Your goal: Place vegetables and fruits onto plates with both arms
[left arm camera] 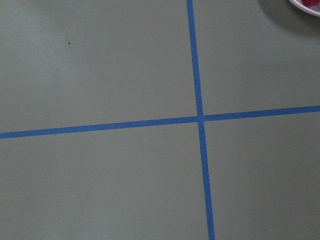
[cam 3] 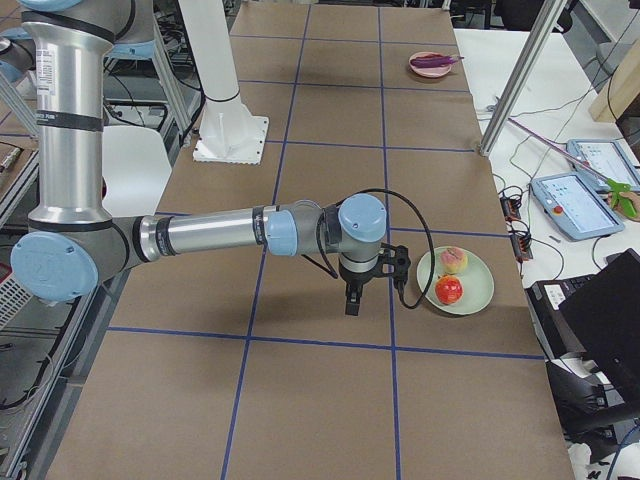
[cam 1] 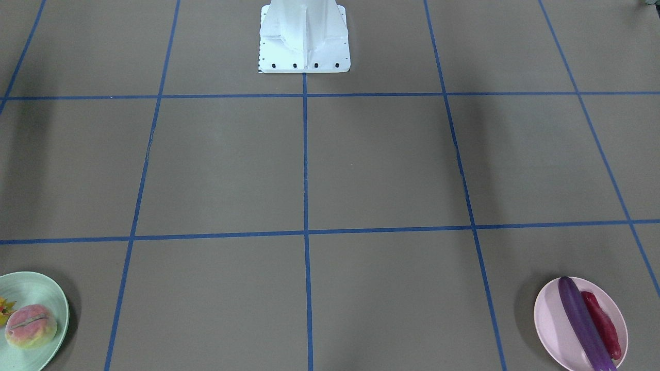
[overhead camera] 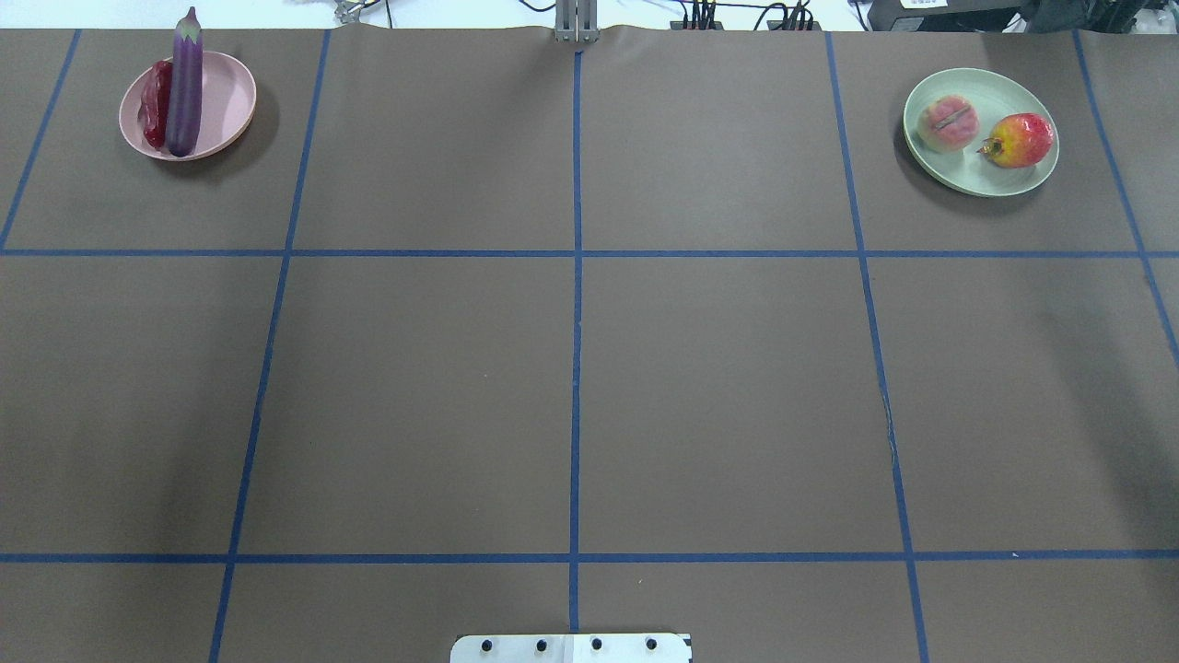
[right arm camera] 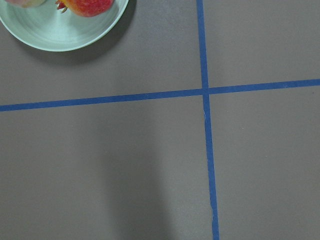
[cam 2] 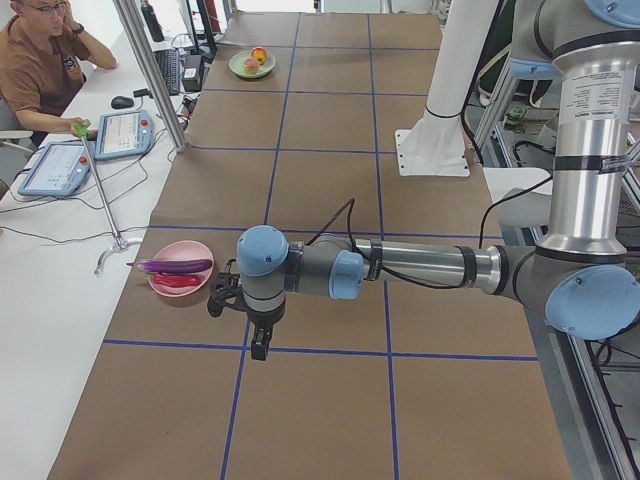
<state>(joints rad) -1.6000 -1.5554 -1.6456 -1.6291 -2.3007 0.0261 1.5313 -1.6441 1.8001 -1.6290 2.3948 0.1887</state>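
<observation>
At the far left corner of the table, pink plate (overhead camera: 232, 103): carries the eggplant (overhead camera: 185, 87) and the chili (overhead camera: 155, 106) side by side and touching, the chili on the outer side; the eggplant's cap sticks out over the far rim
Far right corner, green plate (overhead camera: 978, 173): carries the peach (overhead camera: 949, 123) and the pomegranate (overhead camera: 1021, 140), close together, the pomegranate's crown turned toward the peach
Left gripper (cam 2: 259, 343): points down above the brown table cover (overhead camera: 718, 387), near the pink plate but apart from it; its jaws stand open
Right gripper (cam 3: 352, 298): points down just beside the green plate, not touching; jaws likewise open
Surroundings: blue tape lines (overhead camera: 576, 276) grid the cover; white base block (cam 1: 304, 41) stands at the robot's edge; a slanted metal post (cam 2: 150, 70) rises at the middle of the table's far edge; a seated operator (cam 2: 40, 60) and tablets (cam 2: 125, 133) are at the white side bench
Counts: two plates, two vegetables, two fruits, two arms, two tablets, one operator
</observation>
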